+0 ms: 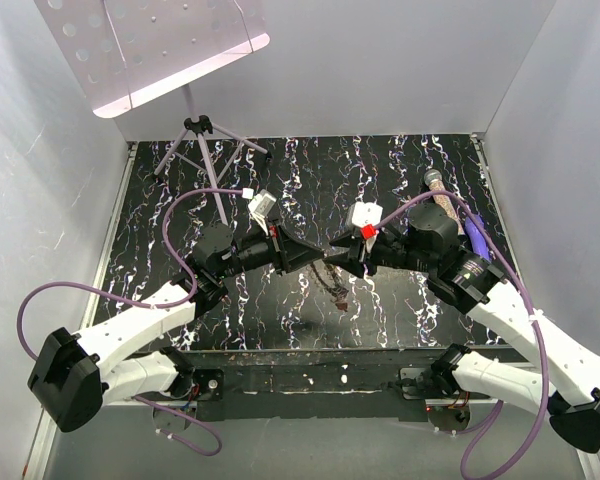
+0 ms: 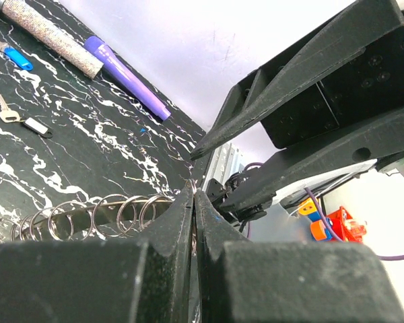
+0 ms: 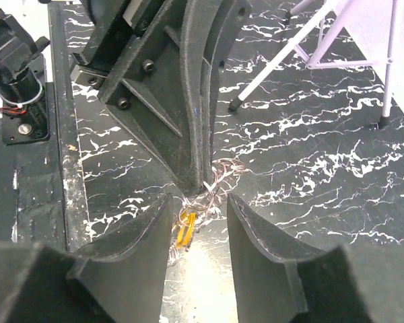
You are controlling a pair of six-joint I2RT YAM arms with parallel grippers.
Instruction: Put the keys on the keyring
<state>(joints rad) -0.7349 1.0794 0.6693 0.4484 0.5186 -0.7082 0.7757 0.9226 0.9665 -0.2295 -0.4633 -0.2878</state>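
Where the two arms met above the middle of the black marbled table, their grippers pointed tip to tip. At the far left corner stood a music stand, with its tripod legs on the table and its pale perforated desk tilted above.

The left gripper had its fingers pressed together. They pinched the keyring, a run of linked wire rings that trailed out to one side of the tips and hung clear of the table. The right gripper faced it with fingers spread, one to each side of the rings, and closed on nothing.

Along the far right edge of the table lay a purple marker. Just beside it, roughly parallel, lay a microphone with a glittery handle.

A yellow-orange key hung just beneath the rings, between the right gripper's parted fingers and nearer the one on the left of that wrist view. Whether it was threaded onto a ring could not be told.

Well apart from the rings, three small things lay flat on the table near the microphone. They were a blue-headed key, a plain silver key, and just beside that a dark piece too small to make out.
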